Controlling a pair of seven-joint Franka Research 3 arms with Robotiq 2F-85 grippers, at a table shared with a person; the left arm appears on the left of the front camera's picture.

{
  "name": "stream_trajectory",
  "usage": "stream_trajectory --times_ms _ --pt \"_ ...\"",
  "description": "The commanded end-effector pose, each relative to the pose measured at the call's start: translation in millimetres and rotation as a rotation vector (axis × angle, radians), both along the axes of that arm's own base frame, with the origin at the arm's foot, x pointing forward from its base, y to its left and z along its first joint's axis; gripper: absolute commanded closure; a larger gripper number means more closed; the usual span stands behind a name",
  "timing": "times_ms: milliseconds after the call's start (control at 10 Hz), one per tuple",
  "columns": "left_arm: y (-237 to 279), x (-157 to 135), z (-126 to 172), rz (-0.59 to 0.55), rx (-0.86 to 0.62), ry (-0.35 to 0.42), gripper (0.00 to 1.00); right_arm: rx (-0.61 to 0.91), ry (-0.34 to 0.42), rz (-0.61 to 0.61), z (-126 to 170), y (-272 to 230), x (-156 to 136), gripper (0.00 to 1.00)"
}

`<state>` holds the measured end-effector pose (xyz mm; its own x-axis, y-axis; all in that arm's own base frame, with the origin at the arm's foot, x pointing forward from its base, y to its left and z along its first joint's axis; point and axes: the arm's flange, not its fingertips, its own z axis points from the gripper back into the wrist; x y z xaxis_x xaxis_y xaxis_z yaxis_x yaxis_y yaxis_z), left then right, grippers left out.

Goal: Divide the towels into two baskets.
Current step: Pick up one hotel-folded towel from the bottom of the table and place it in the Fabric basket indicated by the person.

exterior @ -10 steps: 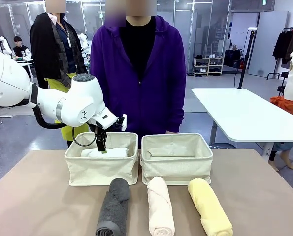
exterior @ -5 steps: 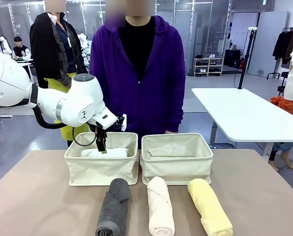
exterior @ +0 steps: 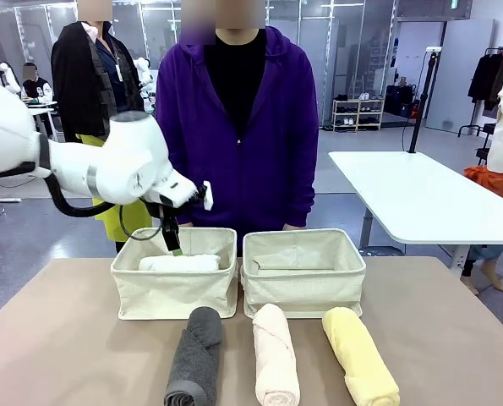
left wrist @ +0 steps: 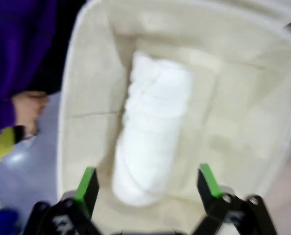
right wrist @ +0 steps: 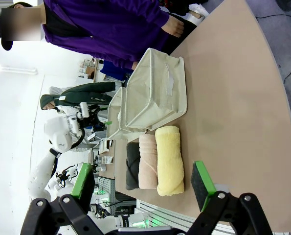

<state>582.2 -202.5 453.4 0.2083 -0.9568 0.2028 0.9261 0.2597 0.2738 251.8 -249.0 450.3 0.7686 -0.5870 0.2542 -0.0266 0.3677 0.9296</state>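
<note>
Since a moment ago your left arm has lifted and drawn back toward 10 o'clock. Your left gripper now hangs over the left basket, its fingertips about level with the rim. In the left wrist view its green pads stand wide apart and grip nothing. The white towel lies lengthwise on the basket's floor below them. A person's hand rests just outside the basket wall, at 9 o'clock in that view.

From the front, the white towel lies across the left basket, its top just under the rim. At 6 o'clock from that basket, touching its front wall, the dark grey towel lies on the table with one end toward you.

The right basket stands at 3 o'clock from the left one, with their sides almost touching. The person in purple stands behind both, at 12 o'clock. At 6 o'clock from the right basket the pale pink towel lies against its front wall, parallel to the grey one. The yellow towel lies just beside it at 3 o'clock, angled slightly outward.

Your right gripper is held off the table's right end with its fingers spread and nothing between them. That view looks back across the yellow towel, the pink and the grey, lying side by side before the baskets.
</note>
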Motion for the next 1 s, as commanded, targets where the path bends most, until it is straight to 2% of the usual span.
stream_trajectory --times_ms 0,100,300,400,500,600,700,900 --pt "53.6 -48.8 40.9 0.109 -0.234 0.154 0.00 0.005 -0.022 0.000 2.0 0.5 -2.2 0.00" --pt "77.1 -67.9 52.5 0.148 -0.296 0.221 0.00 0.005 -0.022 0.000 2.0 0.5 -2.2 0.00" --pt "129.5 -110.0 74.3 0.124 -0.569 0.405 0.00 0.005 -0.022 0.000 2.0 0.5 -2.2 0.00" --pt "163.6 -127.5 78.1 0.141 -0.672 0.474 0.00 0.005 -0.022 0.000 2.0 0.5 -2.2 0.00" --pt "196.4 -149.1 78.9 0.104 -0.790 0.569 0.00 0.005 -0.022 0.000 2.0 0.5 -2.2 0.00" --pt "235.2 -173.9 75.4 0.105 -0.921 0.603 0.00 0.005 -0.022 0.000 2.0 0.5 -2.2 0.00" --pt "268.9 -197.7 67.1 0.124 -1.048 0.590 0.00 0.005 -0.022 0.000 2.0 0.5 -2.2 0.00" --pt "339.3 -243.6 33.1 0.278 -1.197 0.560 0.00 0.005 -0.022 0.000 2.0 0.5 -2.2 0.00"
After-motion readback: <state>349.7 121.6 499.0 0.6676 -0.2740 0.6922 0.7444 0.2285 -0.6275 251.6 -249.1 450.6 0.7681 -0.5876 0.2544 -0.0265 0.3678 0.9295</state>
